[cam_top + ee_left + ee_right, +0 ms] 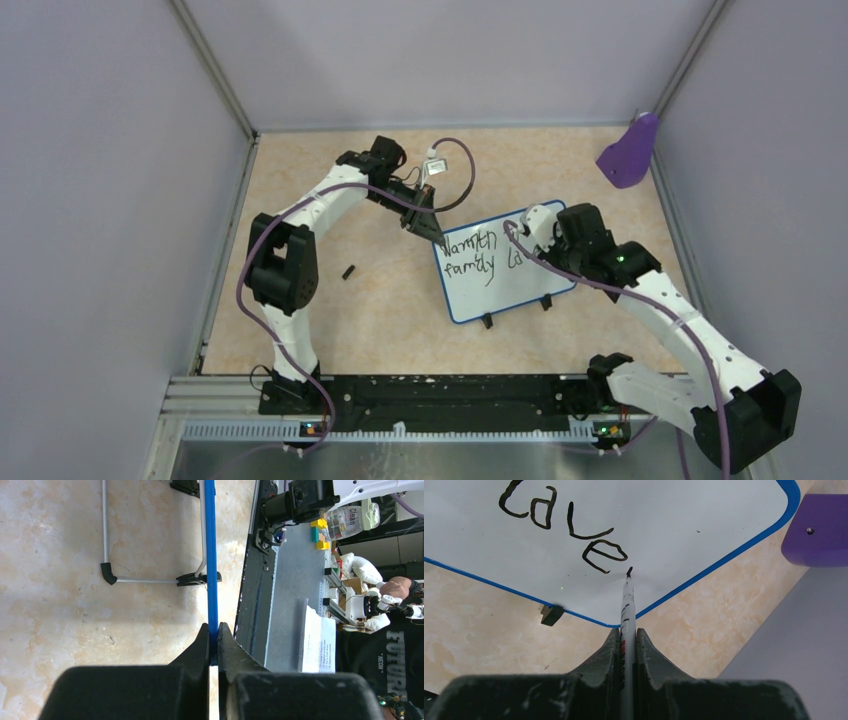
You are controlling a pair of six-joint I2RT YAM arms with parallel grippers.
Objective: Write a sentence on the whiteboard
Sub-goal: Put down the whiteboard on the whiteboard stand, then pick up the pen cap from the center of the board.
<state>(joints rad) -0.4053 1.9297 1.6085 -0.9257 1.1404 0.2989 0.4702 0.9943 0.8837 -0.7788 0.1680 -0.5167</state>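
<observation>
The whiteboard (500,295) stands propped up on the table, white with a thin blue rim. The sentence (470,245) runs across it in two lines of black marker. My left gripper (428,228) is shut on the board's upper left corner; in the left wrist view its tips (213,630) pinch the blue rim (210,555) edge-on. My right gripper (627,635) is shut on a white marker (627,605). The marker's black tip rests just below the last letter of the sentence's final word (564,525) on the whiteboard (704,520).
A purple scoop-shaped object (630,155) leans in the far right corner. A small black cap (348,271) lies on the table left of the board. Two black feet (487,321) stick out from the board's near edge. Grey walls enclose three sides.
</observation>
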